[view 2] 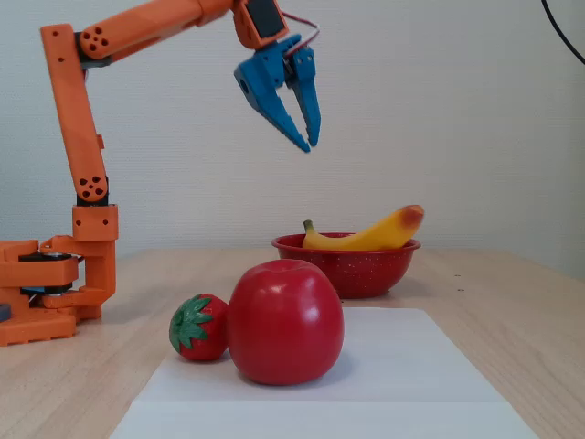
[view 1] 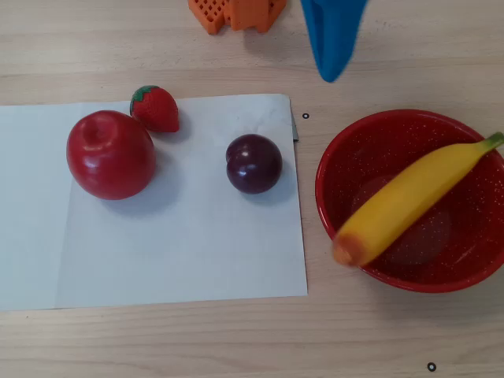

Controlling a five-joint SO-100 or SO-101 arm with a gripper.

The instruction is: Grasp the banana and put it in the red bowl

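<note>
The yellow banana [view 1: 409,201] lies slantwise in the red bowl [view 1: 370,150]. Its orange-red tip sticks out over the bowl's near-left rim and its green stem rests at the right rim. In the fixed view the banana [view 2: 370,238] rises above the bowl [view 2: 352,270]. My blue gripper [view 2: 309,144] hangs high above the table, left of the bowl and well clear of it, its fingertips together and nothing held. In the overhead view the gripper [view 1: 331,75] shows only as one blue taper at the top edge.
A white paper sheet [view 1: 181,244] holds a red apple [view 1: 110,153], a strawberry [view 1: 155,109] and a dark plum [view 1: 253,163]. The apple [view 2: 285,320] and strawberry [view 2: 199,327] fill the fixed view's foreground. The orange arm base [view 2: 46,293] stands at the left.
</note>
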